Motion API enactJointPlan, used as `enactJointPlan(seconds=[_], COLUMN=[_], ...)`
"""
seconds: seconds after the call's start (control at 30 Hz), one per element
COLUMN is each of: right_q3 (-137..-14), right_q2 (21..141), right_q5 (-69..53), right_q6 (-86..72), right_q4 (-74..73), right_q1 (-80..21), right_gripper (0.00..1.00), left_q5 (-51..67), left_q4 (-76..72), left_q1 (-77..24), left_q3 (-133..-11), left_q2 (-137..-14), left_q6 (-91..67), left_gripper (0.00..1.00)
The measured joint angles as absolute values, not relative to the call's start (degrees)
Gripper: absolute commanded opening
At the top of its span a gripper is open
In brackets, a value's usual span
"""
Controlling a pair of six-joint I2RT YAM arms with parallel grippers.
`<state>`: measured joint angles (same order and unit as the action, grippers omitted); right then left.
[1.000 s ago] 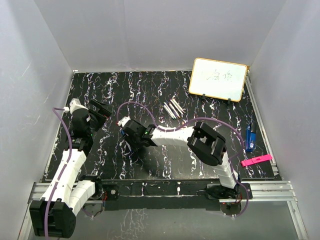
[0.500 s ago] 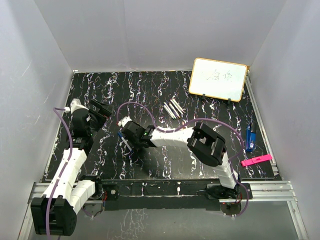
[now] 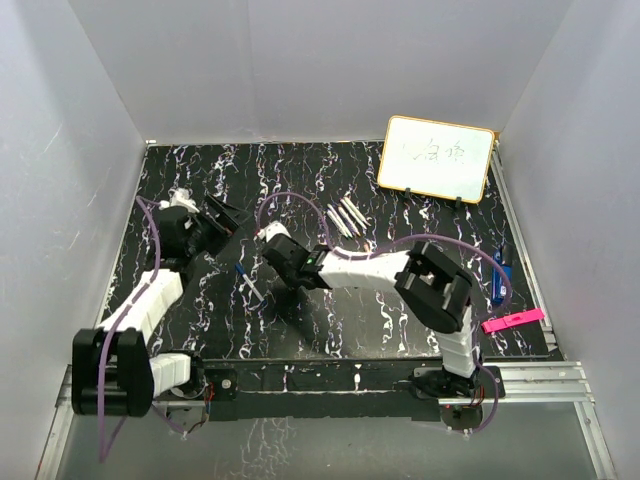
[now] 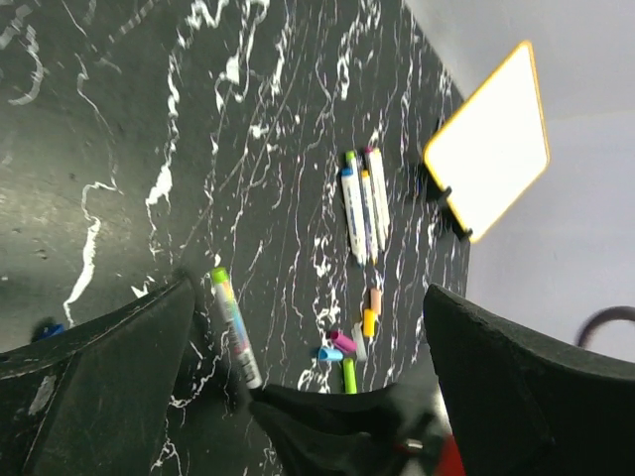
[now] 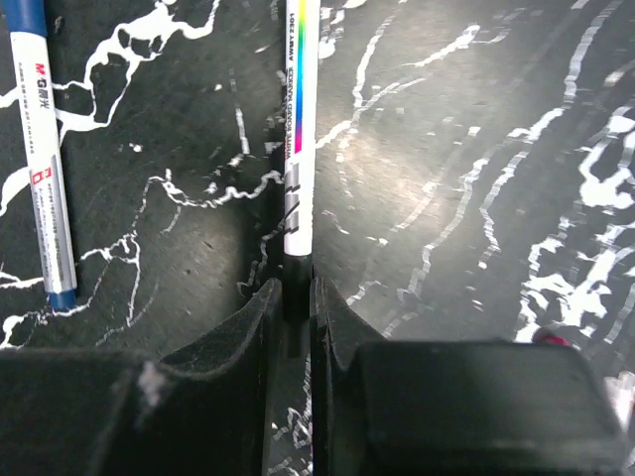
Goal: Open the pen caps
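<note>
The right claw (image 5: 298, 288) is clenched on the tail of a white pen (image 5: 301, 129) with a rainbow stripe, pointing to 12 o'clock. A blue-capped pen (image 5: 45, 149) lies at 10 o'clock. The left claw (image 4: 308, 288) gapes, released.

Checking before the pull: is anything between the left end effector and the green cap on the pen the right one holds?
Nothing visible. The left end effector is open, facing the green cap; the right end effector clamps the pen by its other end.
</note>
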<state>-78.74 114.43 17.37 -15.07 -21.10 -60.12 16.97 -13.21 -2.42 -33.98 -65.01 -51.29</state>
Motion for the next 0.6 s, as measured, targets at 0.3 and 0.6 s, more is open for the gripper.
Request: enactJointPlan(seconds=[0.3, 0.6], right_q3=[-77.0, -77.0], right_q2=[106.1, 105.2], right_q5=[15.9, 14.9], right_q6=[-13.6, -13.4], right_q4=[-19.9, -19.5], right_q1=[-56.1, -55.5], right_gripper=[0.02, 0.02], left_q5=[26.1, 27.9], left_q4=[-19.4, -22.5], left_q1=[-7.6, -14.7], left_q3=[-36.4, -40.8], left_q2=[-76.7, -83.8], left_q6=[-50.9, -49.6], left_gripper=[0.98, 0.90])
